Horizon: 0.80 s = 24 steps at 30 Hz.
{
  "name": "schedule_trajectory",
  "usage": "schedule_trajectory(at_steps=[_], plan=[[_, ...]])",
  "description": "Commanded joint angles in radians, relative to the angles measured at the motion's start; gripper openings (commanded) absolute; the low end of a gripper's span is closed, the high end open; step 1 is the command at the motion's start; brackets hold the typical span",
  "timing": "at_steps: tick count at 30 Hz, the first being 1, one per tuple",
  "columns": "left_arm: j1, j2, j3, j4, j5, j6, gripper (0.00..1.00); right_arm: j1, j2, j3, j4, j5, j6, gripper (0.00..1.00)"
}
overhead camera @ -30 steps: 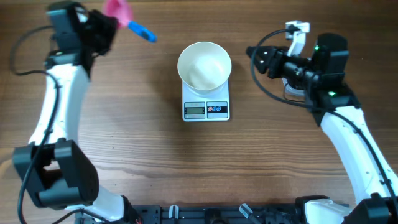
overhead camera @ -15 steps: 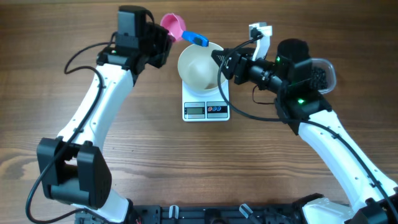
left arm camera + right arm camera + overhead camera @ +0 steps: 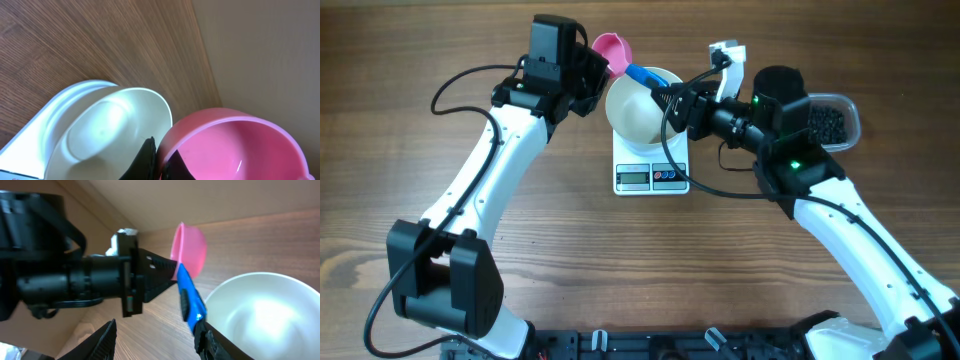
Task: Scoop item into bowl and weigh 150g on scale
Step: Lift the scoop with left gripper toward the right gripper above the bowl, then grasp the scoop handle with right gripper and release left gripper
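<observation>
The left end effector (image 3: pixel 595 78) is clamped on the pink scoop (image 3: pixel 613 47), which is tilted at the 11 o'clock rim of the bowl (image 3: pixel 635 115). The bowl sits on the scale (image 3: pixel 651 177) mid-desk (image 3: pixel 570 240). The right end effector (image 3: pixel 665 103) hovers at the bowl's 3 o'clock, jaws apart and empty. The beads (image 3: pixel 827 122) lie in a clear container (image 3: pixel 850 110) farther toward 3 o'clock.

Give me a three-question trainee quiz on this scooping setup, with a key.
1. True or false: the white bowl on the scale is empty.
2. Which jaws hold the pink scoop? A) left gripper B) right gripper C) neither
3. Fill in: the black beads lie in the clear ___.
Key: 1 true; 2 A; 3 container.
</observation>
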Motion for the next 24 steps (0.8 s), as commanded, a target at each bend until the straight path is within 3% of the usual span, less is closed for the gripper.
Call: schedule_trajectory(at_steps=[1, 12, 24], plan=[[-0.012, 0.006, -0.001, -0.007, 0.027, 0.037, 0.04, 0.004, 0.043, 0.021, -0.013, 0.019, 0.01, 0.53], [-0.071, 0.006, -0.001, -0.007, 0.011, 0.036, 0.04, 0.004, 0.074, 0.021, 0.017, 0.022, 0.018, 0.53], [-0.109, 0.006, -0.001, -0.007, 0.012, 0.036, 0.04, 0.004, 0.074, 0.021, 0.013, 0.074, 0.068, 0.38]])
